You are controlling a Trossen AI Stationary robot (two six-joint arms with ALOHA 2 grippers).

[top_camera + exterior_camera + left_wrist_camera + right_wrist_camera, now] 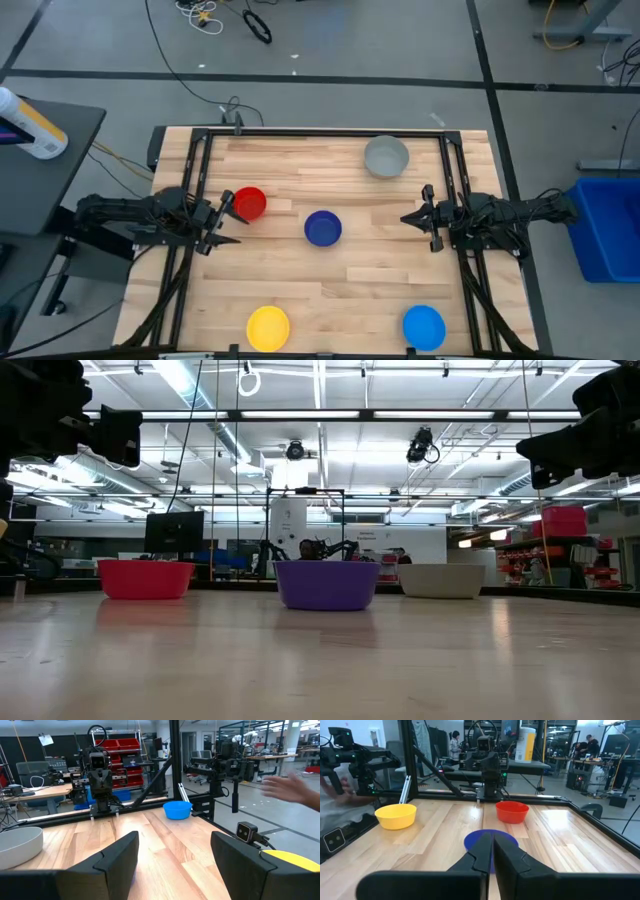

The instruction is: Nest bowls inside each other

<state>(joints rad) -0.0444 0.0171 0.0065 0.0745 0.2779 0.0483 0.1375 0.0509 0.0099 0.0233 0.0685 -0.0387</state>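
Five bowls rest on their bases, apart from one another, on the wooden table (pixel 330 285). The grey one (pixel 386 157) is at the far right, the red one (pixel 248 203) left of centre, and the dark blue one (pixel 322 228) in the middle. The yellow one (pixel 268 328) and the lighter blue one (pixel 424 327) sit near the front edge. My left gripper (pixel 226 221) hovers level at the left edge, open, just beside the red bowl. My right gripper (pixel 408 217) hovers level at the right edge, shut and empty, pointing at the dark blue bowl (pixel 490 839).
Black frame rails (pixel 196 190) run along the table's left, right and far sides. A person's hand (pixel 292 787) moves beyond the table's near side. A blue bin (pixel 605 230) stands right of the table, and a bottle (pixel 30 125) stands on a side table at the left.
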